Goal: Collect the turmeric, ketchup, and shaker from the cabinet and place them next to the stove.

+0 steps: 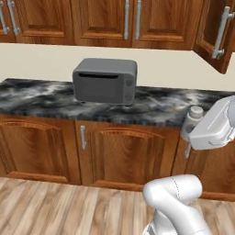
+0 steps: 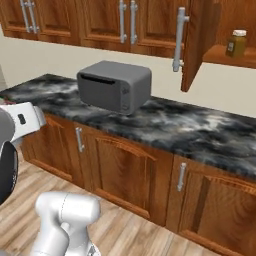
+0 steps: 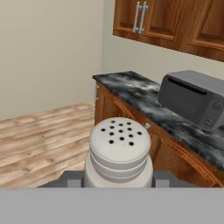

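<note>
Shaker: the shaker (image 3: 119, 151) stands upright right at the pincer, its perforated domed cap facing up, so nothing should spill while it is carried. In the left base view its cap pokes up just beside the white hand (image 1: 196, 112).
Pincer: the gripper (image 3: 118, 179) has the shaker's body between its two dark tips, which sit tight against either side; I judge it closed on the shaker, gripping low so the cap stays free.
Turmeric: the turmeric (image 2: 236, 43) sits on the shelf of the open cabinet (image 2: 220, 54), well apart from the pincer and above it, upright with its white lid on; it is yet to be fetched.
Cabinet door: the door (image 2: 192, 45) is swung outward with its grey bar handle (image 2: 179, 39) toward the room, which leaves the shelf reachable.
Microwave: the grey microwave (image 3: 194, 99) rests on the marble counter (image 3: 131, 89), ahead of the pincer and off to one side.
Step in hand: I judge this a carry of the shaker toward the stove side; no stove can be made out here.
Ketchup: I cannot place it from these views.
</note>
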Available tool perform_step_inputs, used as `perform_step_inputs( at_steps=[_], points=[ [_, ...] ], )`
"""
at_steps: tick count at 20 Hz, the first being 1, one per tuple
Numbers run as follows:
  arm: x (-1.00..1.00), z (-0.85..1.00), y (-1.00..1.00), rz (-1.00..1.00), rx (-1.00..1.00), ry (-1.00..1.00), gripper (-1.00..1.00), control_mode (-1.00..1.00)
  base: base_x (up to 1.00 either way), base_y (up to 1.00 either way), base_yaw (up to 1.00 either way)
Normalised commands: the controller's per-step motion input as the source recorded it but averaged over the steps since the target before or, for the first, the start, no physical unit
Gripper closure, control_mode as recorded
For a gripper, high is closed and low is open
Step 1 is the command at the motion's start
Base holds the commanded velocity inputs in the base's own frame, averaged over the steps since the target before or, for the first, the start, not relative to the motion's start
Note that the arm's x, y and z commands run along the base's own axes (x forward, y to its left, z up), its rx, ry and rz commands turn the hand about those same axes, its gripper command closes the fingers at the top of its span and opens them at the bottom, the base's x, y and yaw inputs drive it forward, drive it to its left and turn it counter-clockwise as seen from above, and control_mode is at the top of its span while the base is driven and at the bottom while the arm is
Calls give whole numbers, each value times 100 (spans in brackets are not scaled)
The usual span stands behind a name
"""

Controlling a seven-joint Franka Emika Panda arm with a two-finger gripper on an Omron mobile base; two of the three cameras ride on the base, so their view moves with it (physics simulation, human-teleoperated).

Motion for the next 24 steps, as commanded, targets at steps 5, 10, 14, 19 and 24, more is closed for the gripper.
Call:
perform_step_inputs(
  at_steps=[5, 10, 14, 19, 24],
  points=[
    [0, 0, 0, 0, 0, 0, 100, 100, 0, 60, 26],
    [0, 0, 0, 0, 0, 0, 100, 100, 0, 43, 31],
    [0, 0, 0, 0, 0, 0, 100, 100, 0, 38, 37],
    [0, 0, 0, 0, 0, 0, 100, 100, 2, 21, 43],
    [0, 0, 0, 0, 0, 0, 100, 100, 21, 0, 55]
  ],
)
